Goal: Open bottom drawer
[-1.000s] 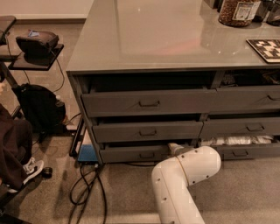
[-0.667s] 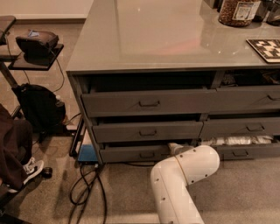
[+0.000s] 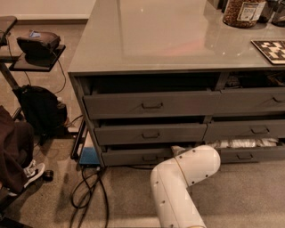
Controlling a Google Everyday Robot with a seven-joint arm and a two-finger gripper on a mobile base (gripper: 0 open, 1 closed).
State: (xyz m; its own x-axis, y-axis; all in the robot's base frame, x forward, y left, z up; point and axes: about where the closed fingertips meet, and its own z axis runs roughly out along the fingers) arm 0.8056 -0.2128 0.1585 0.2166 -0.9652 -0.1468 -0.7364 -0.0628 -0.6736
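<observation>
The bottom drawer is the lowest, smallest grey front in the left stack, with a small loop handle. A dark gap shows above its front. My white arm reaches up from the lower edge, with its elbow in front of the drawer's right end. My gripper is mostly hidden behind that elbow. Only a small white part shows at the drawer's top right edge, right of the handle.
Two taller grey drawer fronts sit above, slightly ajar. The right bottom drawer shows white packets. Cables and a blue box lie on the carpet at left. A black bag and a jar are also in view.
</observation>
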